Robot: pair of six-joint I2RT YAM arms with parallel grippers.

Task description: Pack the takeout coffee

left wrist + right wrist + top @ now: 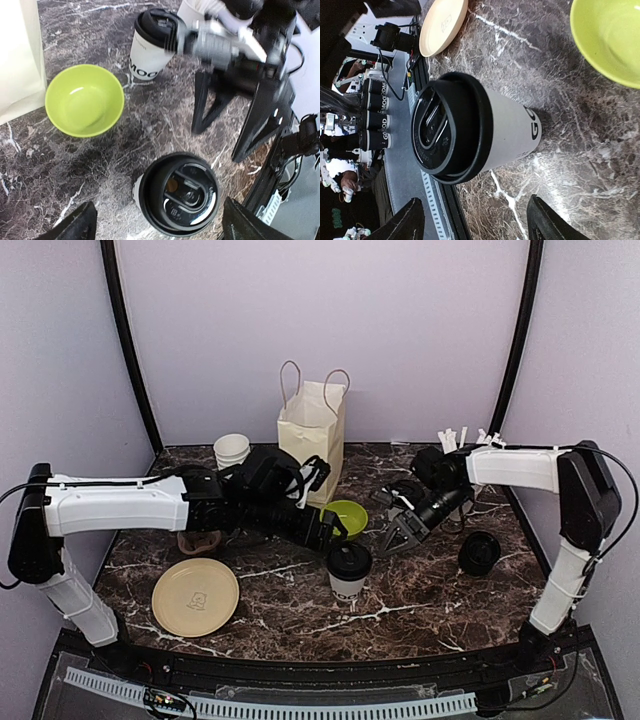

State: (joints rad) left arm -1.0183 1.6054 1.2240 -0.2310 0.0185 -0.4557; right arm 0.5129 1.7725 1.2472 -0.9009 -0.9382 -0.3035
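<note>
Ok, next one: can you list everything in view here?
paper bag: one, cream, back centre
coffee cup: one, white with black lid, front centre, upright
second lidded cup: one, white with black lid, by the right arm
bowl: one, lime green, beside the bag's base
plate: one, tan, front left
lidless cups: one stack, white, left of the bag
straws: a bunch, white, back right
brown item: one, partly under the left arm, cannot identify
table: one, dark marble
left end effector: one, black, open, over the coffee cup
right end effector: one, black, open, facing the coffee cup
</note>
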